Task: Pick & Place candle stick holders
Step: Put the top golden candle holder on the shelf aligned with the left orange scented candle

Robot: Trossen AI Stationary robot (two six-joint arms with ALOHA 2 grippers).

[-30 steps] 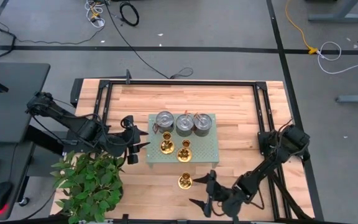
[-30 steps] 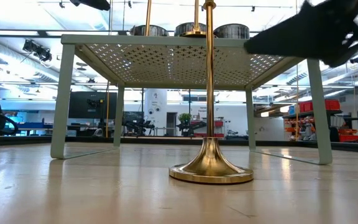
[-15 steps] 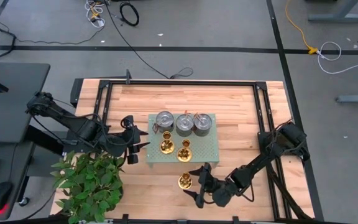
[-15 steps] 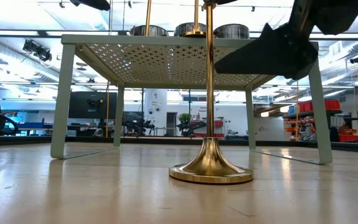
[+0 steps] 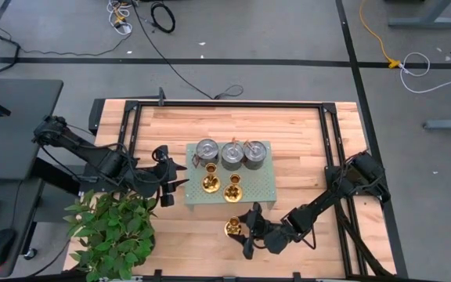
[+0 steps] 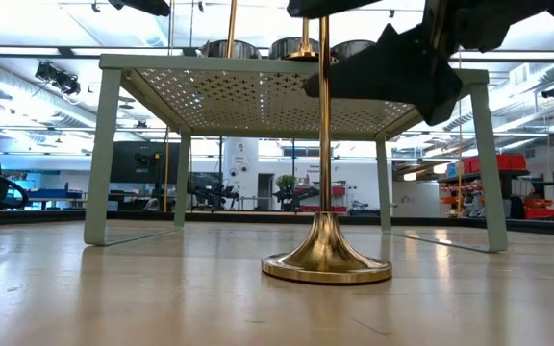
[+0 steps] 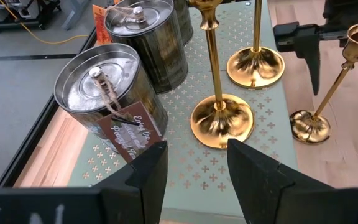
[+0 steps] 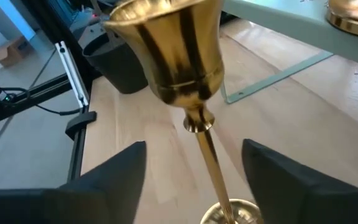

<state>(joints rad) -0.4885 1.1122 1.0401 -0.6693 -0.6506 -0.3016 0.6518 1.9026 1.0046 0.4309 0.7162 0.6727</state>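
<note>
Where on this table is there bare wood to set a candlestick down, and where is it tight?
Bare wood lies behind the green rack, toward the far frame rail, and between the rack and the right arm's base. It is crowded around the lone candlestick, which the right gripper straddles, and by the plant near the left gripper.

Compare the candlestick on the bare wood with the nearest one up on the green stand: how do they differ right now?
The candlestick on the wood stands on the tabletop in front of the stand; the nearer stand candlestick sits raised on its perforated top. The right gripper brackets the floor one's stem, fingers not yet touching; the stand one has no gripper around it. Both are upright, shiny gold, with flared bases.
</note>
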